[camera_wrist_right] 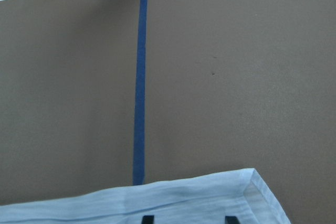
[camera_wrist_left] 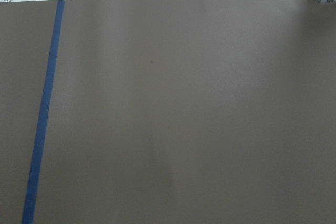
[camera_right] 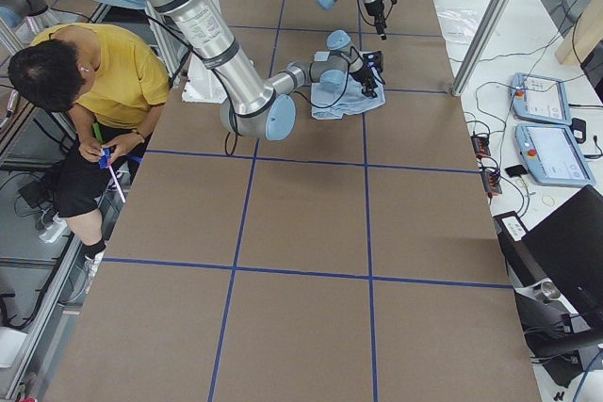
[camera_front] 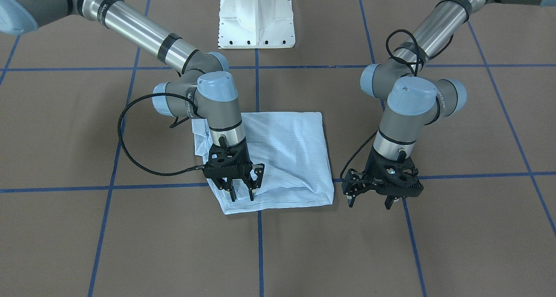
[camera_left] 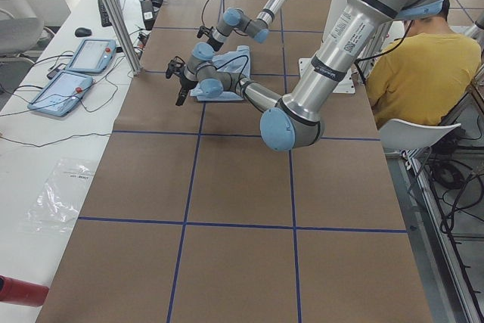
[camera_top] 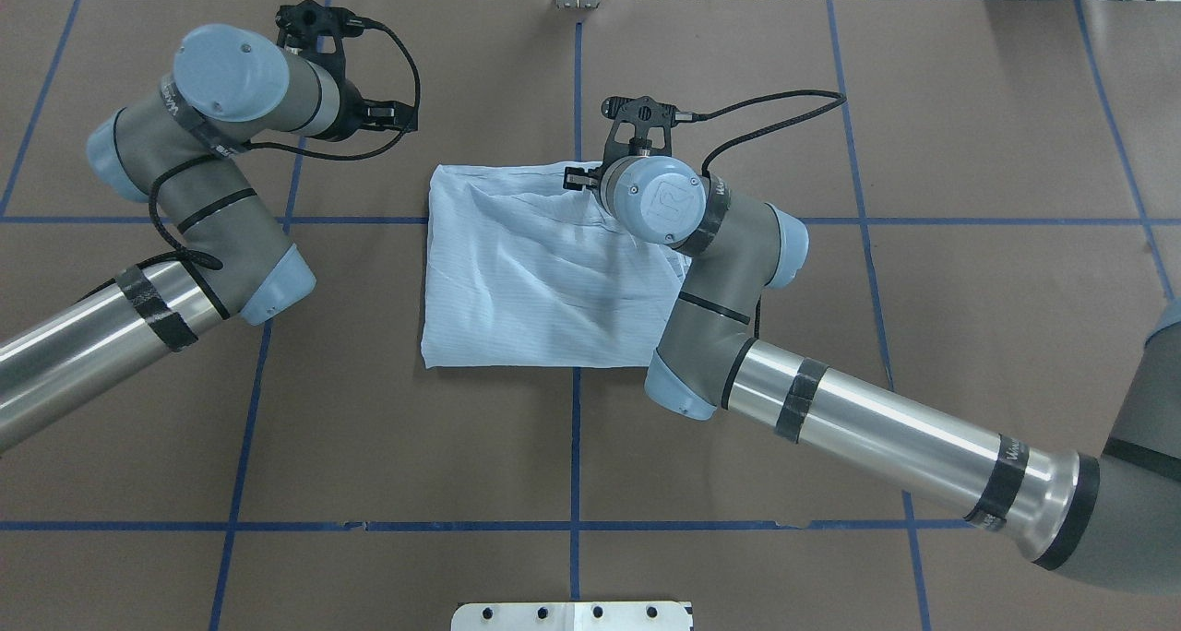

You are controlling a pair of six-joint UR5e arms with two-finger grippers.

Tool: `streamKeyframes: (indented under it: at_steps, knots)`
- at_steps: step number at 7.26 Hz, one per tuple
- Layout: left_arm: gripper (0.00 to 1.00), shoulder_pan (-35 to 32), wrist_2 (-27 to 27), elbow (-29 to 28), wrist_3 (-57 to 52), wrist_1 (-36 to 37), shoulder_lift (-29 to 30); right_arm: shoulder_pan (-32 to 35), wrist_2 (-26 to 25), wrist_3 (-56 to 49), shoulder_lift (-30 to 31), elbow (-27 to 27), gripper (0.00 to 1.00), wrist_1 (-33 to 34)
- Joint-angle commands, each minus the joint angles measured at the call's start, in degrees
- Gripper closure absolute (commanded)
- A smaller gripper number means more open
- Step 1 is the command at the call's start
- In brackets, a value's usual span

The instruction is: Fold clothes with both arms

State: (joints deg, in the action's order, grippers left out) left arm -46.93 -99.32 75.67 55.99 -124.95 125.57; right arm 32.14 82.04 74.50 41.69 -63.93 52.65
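The pale blue shirt (camera_front: pixel 286 149) lies folded into a wrinkled rectangle on the brown table; it also shows in the overhead view (camera_top: pixel 526 280). My right gripper (camera_front: pixel 242 193) is open, pointing down over the shirt's corner farthest from the robot base. In the right wrist view its two fingertips (camera_wrist_right: pixel 148 219) stand apart just above the shirt's hem (camera_wrist_right: pixel 199 198). My left gripper (camera_front: pixel 370 200) is open and empty above bare table, a little to the side of the shirt and apart from it. The left wrist view shows only bare table.
Blue tape lines (camera_front: pixel 257 240) mark a grid on the brown table cover. The white pedestal base (camera_front: pixel 256 19) stands behind the shirt. A seated person in yellow (camera_left: pixel 423 73) is beside the robot. Teach pendants (camera_left: pixel 76 58) lie beyond the table's far edge.
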Motion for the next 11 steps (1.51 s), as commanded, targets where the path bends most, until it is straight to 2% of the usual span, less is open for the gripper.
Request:
streamKeyframes:
  at_steps: [1,4,5,6,11]
  knots:
    - [0.00,0.0,0.0,0.3,0.0,0.1,0.0,-0.4,-0.1,-0.1,0.1,0.6,0.53,0.1]
    - [0.00,0.0,0.0,0.3,0.0,0.1,0.0,-0.3,-0.2,-2.8,0.4,0.6,0.56,0.4]
    - [0.00,0.1,0.0,0.3,0.0,0.1,0.0,-0.2,-0.2,-3.3,0.5,0.6,0.63,0.4]
    - [0.00,0.0,0.1,0.3,0.0,0.1,-0.1,-0.3,-0.2,-2.5,0.4,0.5,0.98,0.4]
    - [0.00,0.2,0.0,0.3,0.7,0.0,0.0,1.5,-0.2,-6.0,1.7,-0.4,1.00,0.7]
